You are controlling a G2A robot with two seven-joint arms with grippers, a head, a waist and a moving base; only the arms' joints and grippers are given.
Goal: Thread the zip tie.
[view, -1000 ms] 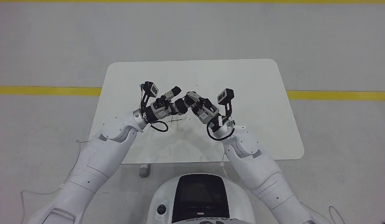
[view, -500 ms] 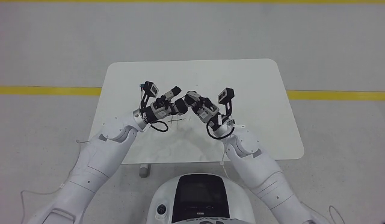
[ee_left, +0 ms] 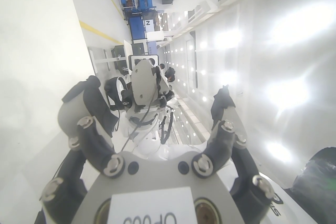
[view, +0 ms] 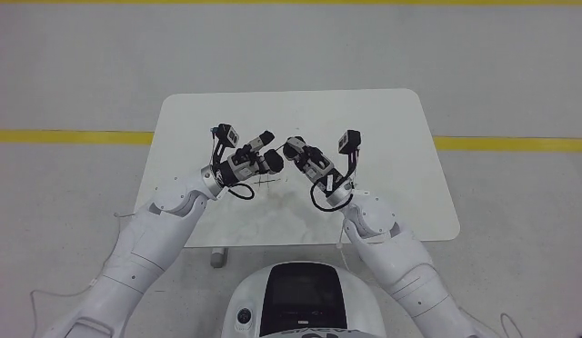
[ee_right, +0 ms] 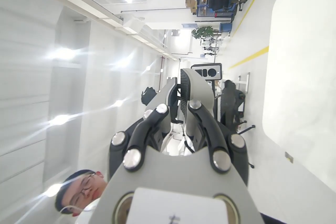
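Both grippers meet above the middle of the white table. My right gripper has its fingers pressed together. From its tips a thin dark strip, the zip tie, runs across towards the left gripper, and thin dark lines show under the grippers. My left gripper faces it with its fingers spread wide and the strip's free end loose between them. The right gripper's tips sit just in front of that gap, a little apart from the left fingers.
The bare white tabletop spreads out around and beyond the two arms. A person's head shows close behind the right wrist, touching nothing.
The right arm has turned and shifted slightly to the right, leaving a small gap between the two grippers. The left arm has hardly moved.
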